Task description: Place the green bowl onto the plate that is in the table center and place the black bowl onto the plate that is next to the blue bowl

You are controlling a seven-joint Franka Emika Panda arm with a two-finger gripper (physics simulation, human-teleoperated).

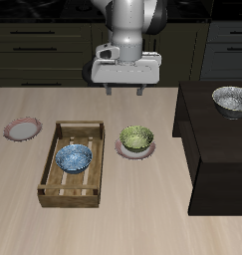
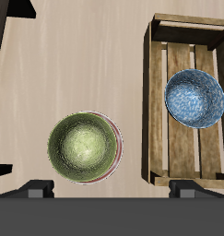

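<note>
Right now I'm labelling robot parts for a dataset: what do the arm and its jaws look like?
The arm is glossy white-grey with a dark joint band. The gripper has a wide, pale boxy body with two short dark jaws below. No cables or markings visible.

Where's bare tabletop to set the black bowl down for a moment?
Free: the light wood table along its front edge, and the strip between the empty pink plate and slatted wooden crate. Crowded: the gap between crate and green bowl on its plate.
</note>
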